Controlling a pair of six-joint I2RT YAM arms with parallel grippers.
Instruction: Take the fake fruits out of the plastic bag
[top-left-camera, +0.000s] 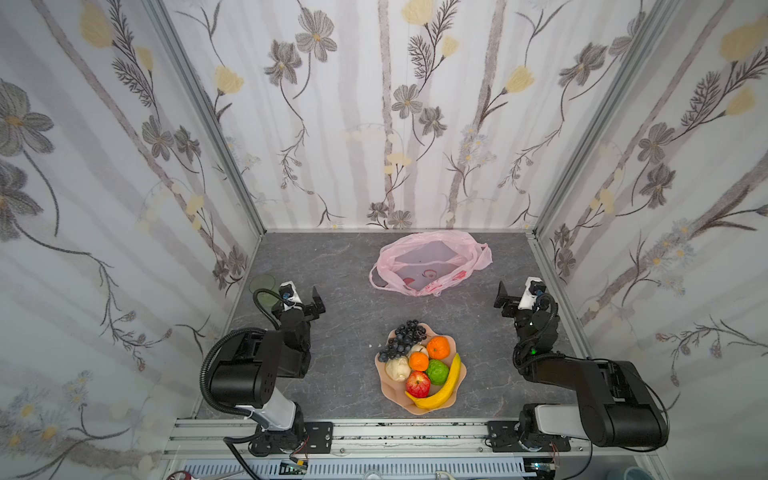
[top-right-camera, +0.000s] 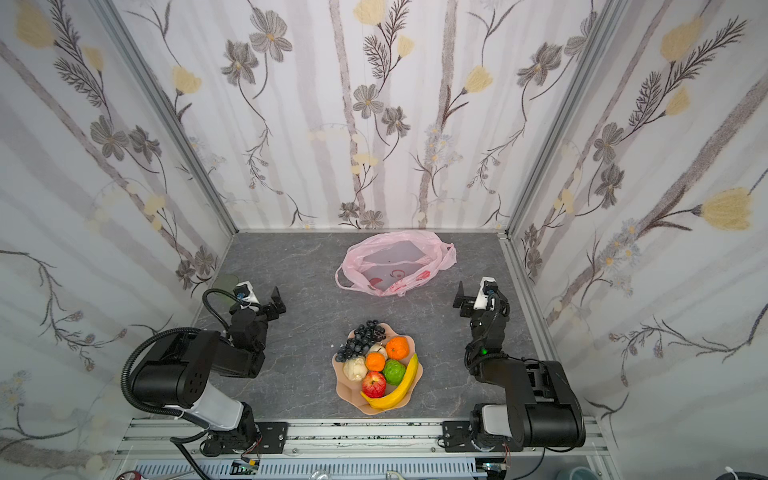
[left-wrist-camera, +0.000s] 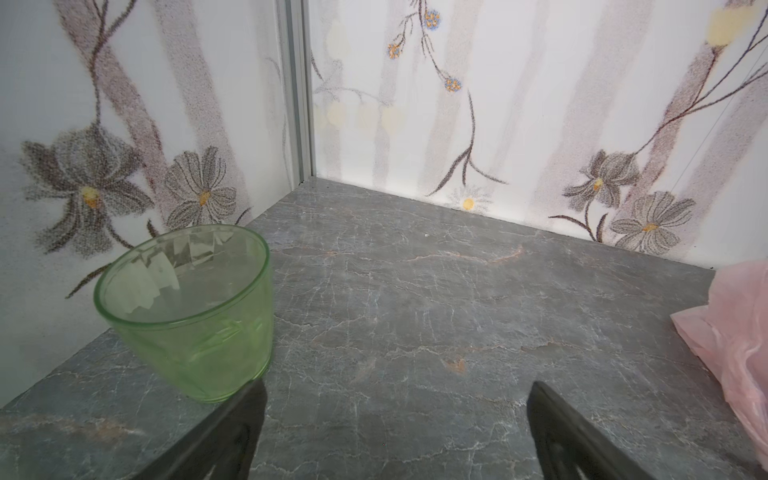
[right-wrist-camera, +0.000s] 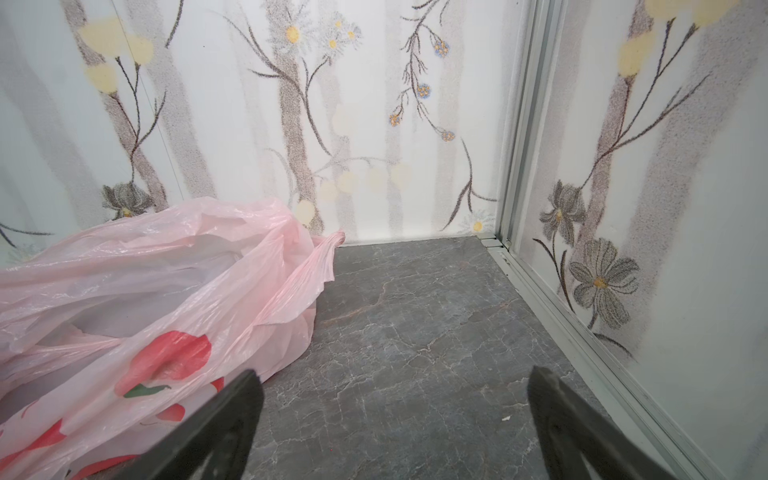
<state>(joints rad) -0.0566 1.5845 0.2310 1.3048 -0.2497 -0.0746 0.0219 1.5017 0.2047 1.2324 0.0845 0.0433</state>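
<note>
Black and empty, the left hand (top-left-camera: 316, 305) and right hand (top-left-camera: 504, 300) stood wide open. At six o'clock on the desk (top-left-camera: 332, 257) the fake fruits (top-left-camera: 419, 361) filled the plate (top-left-camera: 392, 392); the plastic bag (top-left-camera: 428, 262) at twelve o'clock looked emptied, so little seemed left.

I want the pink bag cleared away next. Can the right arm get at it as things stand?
Probably yes. The right gripper is open and the plastic bag lies close beside it, with only bare table between them. The plate of fake fruits sits nearer the front, off that path.
</note>
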